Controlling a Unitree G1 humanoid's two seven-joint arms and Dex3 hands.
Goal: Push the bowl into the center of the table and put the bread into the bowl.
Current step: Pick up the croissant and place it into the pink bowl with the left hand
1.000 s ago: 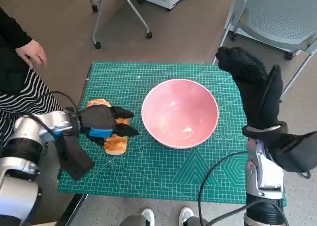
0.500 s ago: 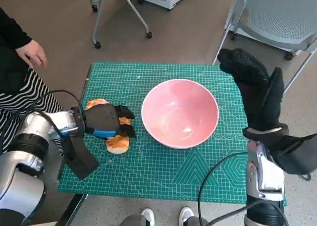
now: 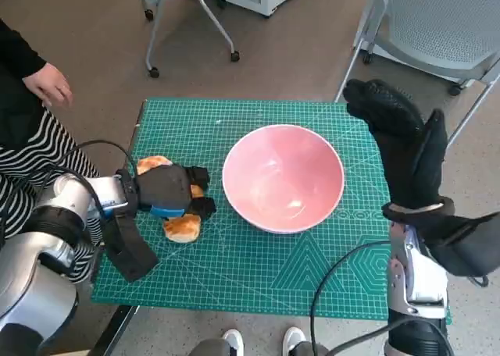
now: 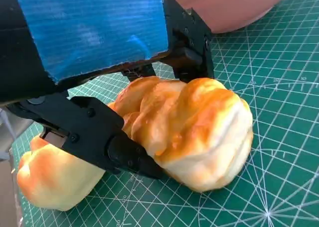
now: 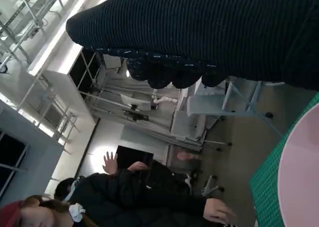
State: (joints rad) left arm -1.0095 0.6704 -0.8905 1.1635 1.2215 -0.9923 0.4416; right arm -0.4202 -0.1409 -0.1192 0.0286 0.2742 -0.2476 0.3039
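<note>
1. the pink bowl (image 3: 283, 177) stands upright near the middle of the green cutting mat (image 3: 258, 282) that covers the table; nothing shows inside it.
2. the bread (image 3: 181, 226), a golden twisted roll, lies on the mat left of the bowl, apart from the bowl's rim.
3. the left hand (image 3: 166, 192) lies over the bread from the left, its blue-taped back up. in the left wrist view its black fingers (image 4: 99, 137) are clamped on the roll (image 4: 189, 130), one across the near side and others against the far side; the bread's underside rests on the mat (image 4: 279, 112).
4. the right hand (image 3: 402, 141), in its black knitted glove, is raised at the table's right edge, beside the bowl and not touching it. its fingers are straight and close together, with the thumb apart, and it holds nothing.
5. a person (image 3: 27, 75) in a black sleeve and striped cloth sits at the far left; a grey chair (image 3: 437, 20) stands beyond the table's far right corner.
</note>
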